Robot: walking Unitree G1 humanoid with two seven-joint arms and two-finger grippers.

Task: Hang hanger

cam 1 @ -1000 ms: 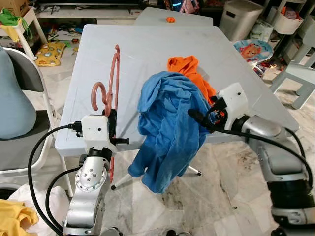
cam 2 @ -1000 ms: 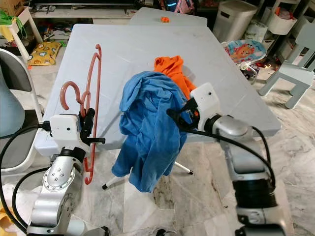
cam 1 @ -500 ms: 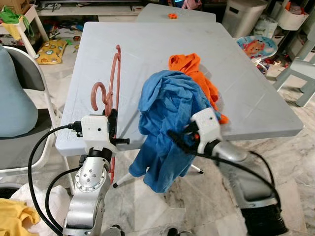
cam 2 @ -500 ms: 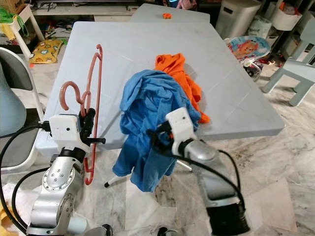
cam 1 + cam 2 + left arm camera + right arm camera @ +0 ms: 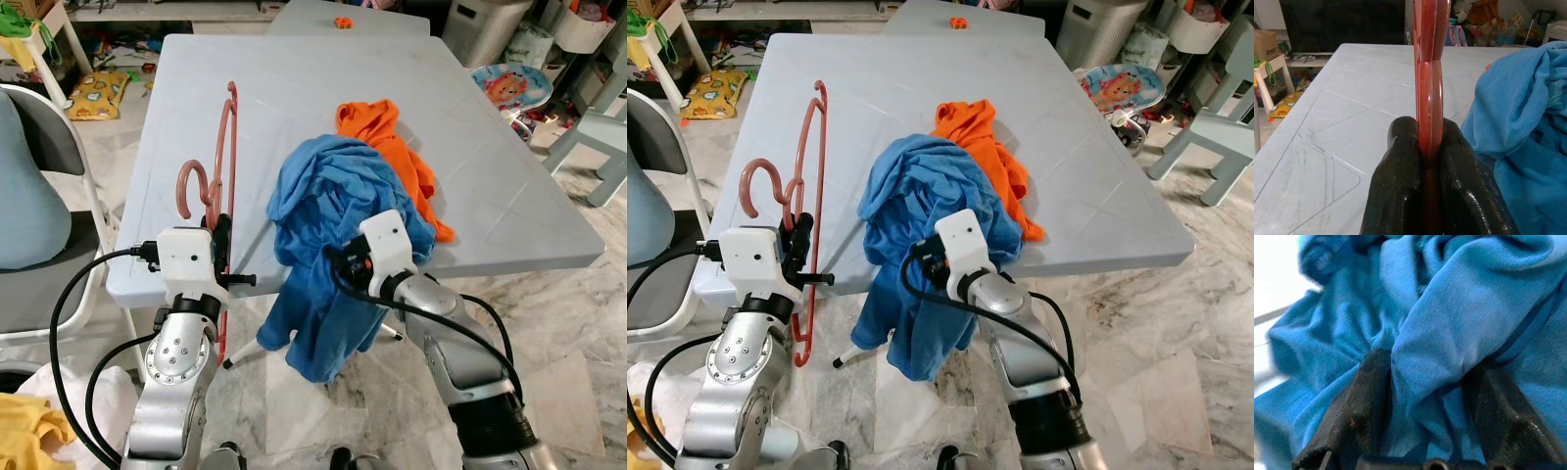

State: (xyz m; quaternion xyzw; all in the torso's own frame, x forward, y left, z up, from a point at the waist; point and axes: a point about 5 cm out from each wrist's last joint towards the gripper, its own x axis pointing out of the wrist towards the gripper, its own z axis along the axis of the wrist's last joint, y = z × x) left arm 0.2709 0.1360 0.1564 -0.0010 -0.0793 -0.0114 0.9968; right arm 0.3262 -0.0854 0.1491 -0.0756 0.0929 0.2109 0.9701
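A pink-red plastic hanger (image 5: 227, 166) stands upright at the near left edge of the grey table (image 5: 294, 78), hook toward the left. My left gripper (image 5: 1427, 161) is shut on its shoulder. A blue shirt (image 5: 333, 196) lies heaped on the table's front edge and hangs down over it. An orange garment (image 5: 392, 137) lies behind it. My right gripper (image 5: 338, 269) is pressed into the hanging front of the blue shirt. In the right wrist view its fingers (image 5: 1361, 396) stand apart with a fold of blue cloth (image 5: 1449, 323) between them.
A folding chair (image 5: 39, 196) stands at the left, with a yellow cloth (image 5: 29, 431) on the floor below it. A white bin (image 5: 480, 24), a small grey chair (image 5: 602, 127) and toys crowd the right. Marble floor lies in front.
My right arm has swung in from the right and lower, bringing its gripper from the shirt's right side to its hanging front. The left gripper and hanger have stayed put.
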